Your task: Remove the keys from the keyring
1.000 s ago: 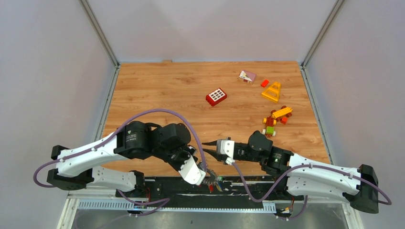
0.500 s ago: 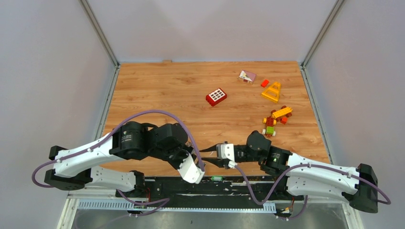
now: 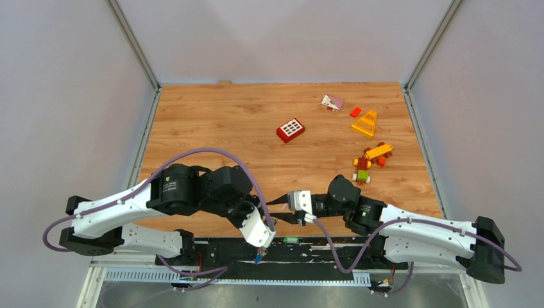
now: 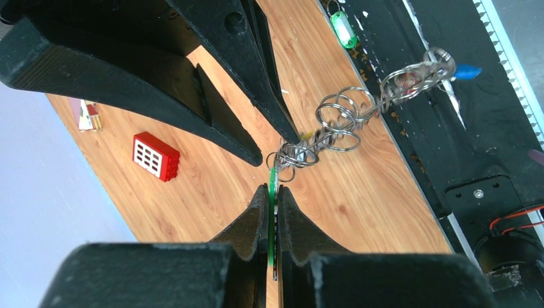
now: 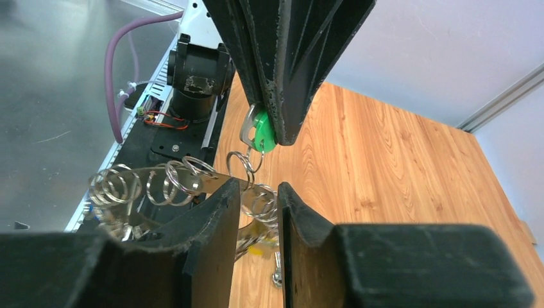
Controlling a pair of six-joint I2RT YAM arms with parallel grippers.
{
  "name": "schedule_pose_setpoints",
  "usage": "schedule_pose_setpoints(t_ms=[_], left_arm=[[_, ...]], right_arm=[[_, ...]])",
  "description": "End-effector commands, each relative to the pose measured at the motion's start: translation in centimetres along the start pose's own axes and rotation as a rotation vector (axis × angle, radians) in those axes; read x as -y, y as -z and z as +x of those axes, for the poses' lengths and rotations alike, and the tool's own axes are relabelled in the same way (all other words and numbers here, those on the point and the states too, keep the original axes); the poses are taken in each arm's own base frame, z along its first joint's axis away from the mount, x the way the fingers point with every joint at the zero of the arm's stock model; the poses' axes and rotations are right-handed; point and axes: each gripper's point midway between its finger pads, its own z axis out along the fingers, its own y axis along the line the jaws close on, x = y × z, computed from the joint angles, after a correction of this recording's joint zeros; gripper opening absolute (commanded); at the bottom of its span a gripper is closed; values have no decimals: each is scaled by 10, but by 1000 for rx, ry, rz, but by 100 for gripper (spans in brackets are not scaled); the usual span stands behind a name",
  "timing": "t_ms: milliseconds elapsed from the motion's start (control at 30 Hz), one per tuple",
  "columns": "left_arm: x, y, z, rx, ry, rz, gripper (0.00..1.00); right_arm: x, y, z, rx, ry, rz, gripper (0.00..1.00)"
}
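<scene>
Keyring dangling from green tag in left jaws, right jaws parted, arms meeting

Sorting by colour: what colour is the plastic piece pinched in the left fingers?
Green; the plastic piece shows best in the right wrist view.

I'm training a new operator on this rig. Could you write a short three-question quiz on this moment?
1. True or false: the left gripper is shut on a green tag.
2. What hangs at the far end of the chain of rings, away from the left gripper? A) a padlock B) a blue-headed key C) a bottle opener
3. Where is the red brick: lying on the wooden table or held in a gripper?

Key: 1 true; 2 B; 3 lying on the wooden table.
</scene>
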Motion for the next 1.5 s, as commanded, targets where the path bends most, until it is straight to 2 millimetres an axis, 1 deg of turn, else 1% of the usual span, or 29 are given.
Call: schedule_pose_setpoints(t_ms=[0, 167, 267, 400, 767, 833, 1033, 1200, 1400, 1467], left_arm=[[-12, 7, -14, 62, -23, -59, 0], [-12, 6, -15, 62, -25, -60, 0], [-13, 7, -15, 62, -25, -62, 0], [-13, 6, -15, 64, -25, -60, 0], [-12, 5, -15, 62, -25, -60, 0], [-13, 5, -15, 63, -25, -63, 0], [-15, 7, -15, 60, -23, -76, 0], [-20, 13, -14, 56, -15, -110, 0], [-24, 21, -18, 86, -5, -150, 0], [-29, 25, -14, 70, 4, -184, 0]], right_arm=[[1, -4, -20, 71, -7, -19, 28], [-2, -7, -22, 79, -19, -42, 27], [-3, -9, -22, 81, -24, -50, 25], [-2, -11, -21, 81, -32, -50, 25], [0, -11, -23, 97, -51, -30, 22], [-1, -10, -23, 100, -52, -33, 19], [0, -10, -19, 81, -61, -26, 7], [-1, -9, -15, 67, -73, -20, 0], [1, -5, -12, 58, -86, 8, 0], [3, -3, -12, 57, -90, 21, 0]])
